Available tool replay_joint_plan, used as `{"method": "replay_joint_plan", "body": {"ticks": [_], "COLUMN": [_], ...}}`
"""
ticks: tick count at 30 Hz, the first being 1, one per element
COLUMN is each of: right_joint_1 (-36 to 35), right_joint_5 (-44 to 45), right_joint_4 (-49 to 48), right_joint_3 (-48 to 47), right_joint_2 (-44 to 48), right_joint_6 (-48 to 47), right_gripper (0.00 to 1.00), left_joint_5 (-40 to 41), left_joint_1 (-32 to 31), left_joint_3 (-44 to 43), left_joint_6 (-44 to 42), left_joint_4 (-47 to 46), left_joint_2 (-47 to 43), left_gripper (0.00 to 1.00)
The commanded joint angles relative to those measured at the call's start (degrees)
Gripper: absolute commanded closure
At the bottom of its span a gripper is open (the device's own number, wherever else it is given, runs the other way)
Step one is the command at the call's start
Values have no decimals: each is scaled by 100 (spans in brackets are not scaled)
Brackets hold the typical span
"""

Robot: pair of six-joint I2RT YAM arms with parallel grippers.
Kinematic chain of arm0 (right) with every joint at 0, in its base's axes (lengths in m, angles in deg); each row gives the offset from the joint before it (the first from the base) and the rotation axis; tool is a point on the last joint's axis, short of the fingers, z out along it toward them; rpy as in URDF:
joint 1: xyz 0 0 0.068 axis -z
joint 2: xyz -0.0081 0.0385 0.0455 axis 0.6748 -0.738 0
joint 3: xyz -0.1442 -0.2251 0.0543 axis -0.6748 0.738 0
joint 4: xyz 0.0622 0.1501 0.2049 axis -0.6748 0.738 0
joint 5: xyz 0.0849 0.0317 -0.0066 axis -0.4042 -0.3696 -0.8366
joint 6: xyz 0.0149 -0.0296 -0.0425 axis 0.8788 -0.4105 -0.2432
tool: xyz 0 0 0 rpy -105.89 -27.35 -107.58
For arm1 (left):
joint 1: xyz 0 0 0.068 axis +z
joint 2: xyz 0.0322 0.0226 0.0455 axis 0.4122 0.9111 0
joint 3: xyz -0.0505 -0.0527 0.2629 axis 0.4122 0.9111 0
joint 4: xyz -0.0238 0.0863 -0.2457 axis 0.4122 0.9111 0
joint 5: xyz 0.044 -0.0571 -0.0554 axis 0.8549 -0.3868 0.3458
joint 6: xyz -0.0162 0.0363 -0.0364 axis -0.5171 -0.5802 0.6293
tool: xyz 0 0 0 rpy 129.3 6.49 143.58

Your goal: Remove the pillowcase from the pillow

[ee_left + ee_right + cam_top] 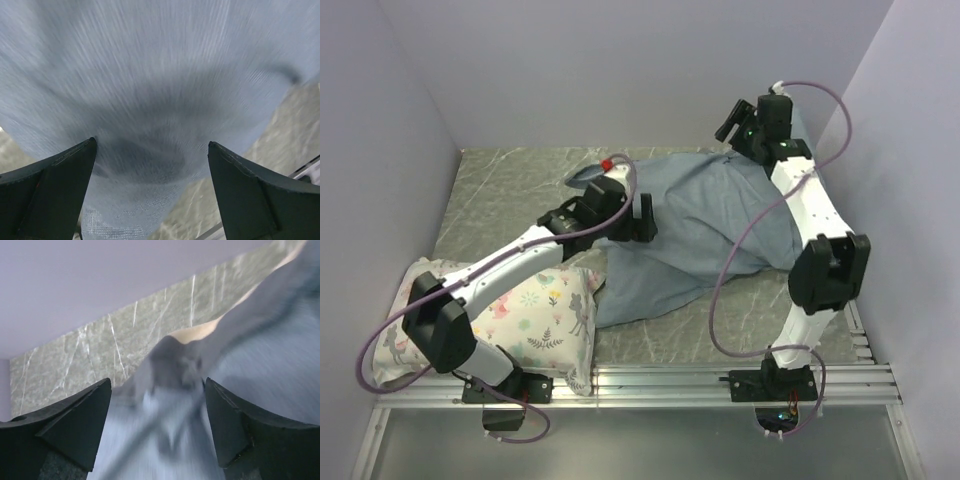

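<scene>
Pillowcase (pixel 690 215), top view: slate-blue sack sprawled over the middle of the desk (pixel 510 190), long axis slanting from near-left up to far-right.
Pillow: no plain white one showing anywhere, so my guess is it's inside the sack (can't confirm).
Left fingers (pixel 645 220), top view: moving quickly over the sack's left edge, roughly halfway along it.
Right fingers (pixel 735 122), top view: at the far-right corner of the cloth, close to the back wall (pixel 620 70).
Printed pillow (pixel 555 305): near-left, under the left arm, right beside the sack's near corner.
Left wrist view: left fingers (pixel 55 185) spread wide, blue pillowcase (pixel 160 75) bulging just below and between them, nothing pinched as far as I can tell. The picture is blurry.
Right wrist view: right fingers (pixel 250 425) apart too, with a crumpled fold of pillowcase (pixel 280 370) rising between them, unclamped. A tan strip (pixel 192 333) shows along the cloth's edge.
What the next move turns on: the right fingers are at the far end of that diagonal, the left ones about halfway along, so pulling along it looks natural, I think.
Surface and room: smooth marbled desk, so the cloth should slide easily. The walls are close, and the right arm has little space behind it.
</scene>
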Motion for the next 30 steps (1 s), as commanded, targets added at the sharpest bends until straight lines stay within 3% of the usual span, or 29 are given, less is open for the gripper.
{"method": "replay_joint_plan", "body": {"ticks": [1,4,6,9,10,13,17,23,30], "right_joint_1": [31,31,31,40,48,48,48,-127,-303], "right_joint_5": [746,1187,1346,1566,1575,1611,1409,363,423], "right_joint_4": [108,142,126,-129,-182,-322,-411,-718,-999], "right_joint_3": [208,823,1341,2097,2212,2546,2714,3020,3671], "right_joint_2": [961,1567,1718,1868,1868,1833,1798,1946,2640], "right_joint_6": [-491,-711,-765,-730,-730,-730,-712,-545,-264], "right_gripper": [16,12,11,11,11,11,11,14,13], "left_joint_5": [-38,-135,66,356,401,568,735,912,1051], "left_joint_1": [-120,-120,-102,108,178,644,1372,2444,2956], "left_joint_3": [214,198,-47,-890,-1336,-2049,-2421,-2396,-2395], "left_joint_6": [150,220,194,124,115,202,282,291,291], "left_joint_4": [-226,-367,-210,193,265,528,635,740,853], "left_joint_2": [41,322,769,1497,1657,2123,2265,2081,1922], "left_gripper": [1,1,6,37,62,100,100,100,99]}}
